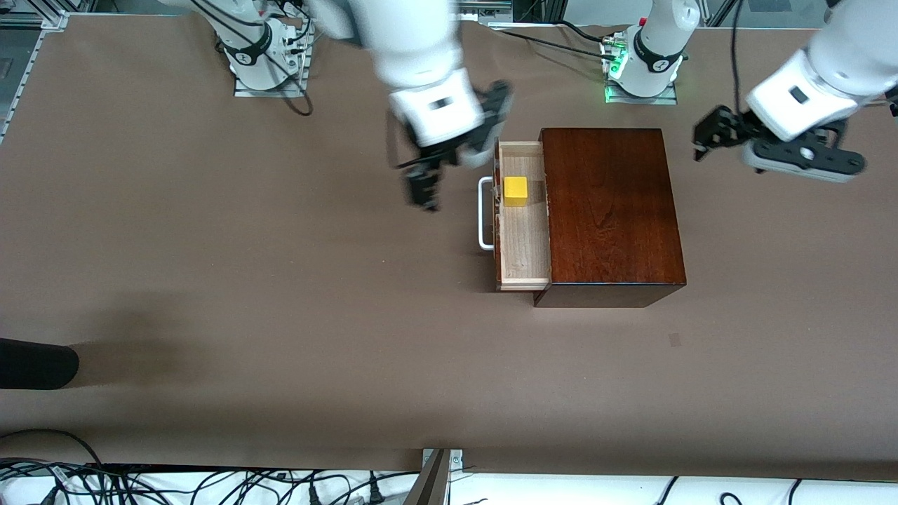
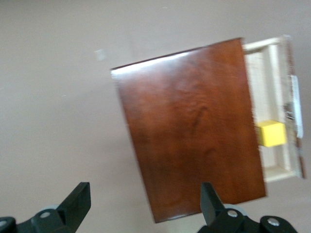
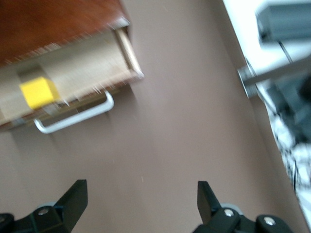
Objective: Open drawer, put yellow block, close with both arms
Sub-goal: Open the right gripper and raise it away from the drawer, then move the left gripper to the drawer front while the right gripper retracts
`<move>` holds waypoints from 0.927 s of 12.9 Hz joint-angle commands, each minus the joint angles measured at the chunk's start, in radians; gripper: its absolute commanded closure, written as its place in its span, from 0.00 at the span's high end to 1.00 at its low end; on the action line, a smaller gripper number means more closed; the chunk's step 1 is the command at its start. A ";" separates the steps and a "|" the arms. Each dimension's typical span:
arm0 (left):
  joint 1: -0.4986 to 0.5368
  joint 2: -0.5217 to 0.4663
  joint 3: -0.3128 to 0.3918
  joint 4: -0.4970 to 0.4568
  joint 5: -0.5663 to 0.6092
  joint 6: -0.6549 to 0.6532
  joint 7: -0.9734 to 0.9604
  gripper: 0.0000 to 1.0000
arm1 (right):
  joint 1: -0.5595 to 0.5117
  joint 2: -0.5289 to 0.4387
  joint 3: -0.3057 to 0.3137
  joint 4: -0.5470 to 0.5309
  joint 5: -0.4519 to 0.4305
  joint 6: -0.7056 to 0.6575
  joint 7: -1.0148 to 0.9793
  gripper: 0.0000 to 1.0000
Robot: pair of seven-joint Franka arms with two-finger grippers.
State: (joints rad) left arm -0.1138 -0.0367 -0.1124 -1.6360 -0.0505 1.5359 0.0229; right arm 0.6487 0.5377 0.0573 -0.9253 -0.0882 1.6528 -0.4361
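Note:
The dark wooden box (image 1: pixel 610 210) stands mid-table. Its drawer (image 1: pixel 523 242) is pulled out toward the right arm's end, with the white handle (image 1: pixel 484 214) in front. The yellow block (image 1: pixel 515 191) sits in the drawer, toward the end nearer the robots' bases. My right gripper (image 1: pixel 424 189) hangs open and empty over bare table in front of the handle; its wrist view shows open fingertips (image 3: pixel 77 194), the block (image 3: pixel 38 92) and handle (image 3: pixel 73 121). My left gripper (image 1: pixel 708 137) is open and empty, over the table past the box's closed end, with the box (image 2: pixel 189 126) and block (image 2: pixel 271 133) in its wrist view.
A dark rounded object (image 1: pixel 35 363) pokes in at the right arm's end, near the front camera. Cables (image 1: pixel 210 484) and a metal post (image 1: pixel 435 477) lie along the table's nearest edge. The arm bases (image 1: pixel 642 70) stand along the edge farthest from the front camera.

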 commanded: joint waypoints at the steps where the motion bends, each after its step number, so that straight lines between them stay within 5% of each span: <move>1: -0.036 0.041 -0.039 0.048 -0.055 -0.028 0.019 1.00 | -0.093 -0.073 -0.031 -0.046 0.070 -0.065 0.004 1.00; 4: -0.104 0.075 -0.090 0.047 -0.066 -0.028 0.148 1.00 | -0.142 -0.188 -0.126 -0.172 0.175 -0.102 0.013 1.00; 10: -0.343 0.297 -0.105 0.174 -0.064 -0.008 0.365 1.00 | -0.348 -0.468 -0.128 -0.528 0.197 -0.068 0.128 1.00; 12: -0.375 0.412 -0.112 0.217 -0.109 0.094 0.562 1.00 | -0.406 -0.530 -0.120 -0.601 0.193 -0.073 0.180 1.00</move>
State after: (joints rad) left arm -0.4719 0.2449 -0.2285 -1.5167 -0.1069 1.5914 0.4177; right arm 0.2884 0.1125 -0.0848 -1.3858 0.0945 1.5500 -0.3137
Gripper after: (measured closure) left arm 0.000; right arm 0.000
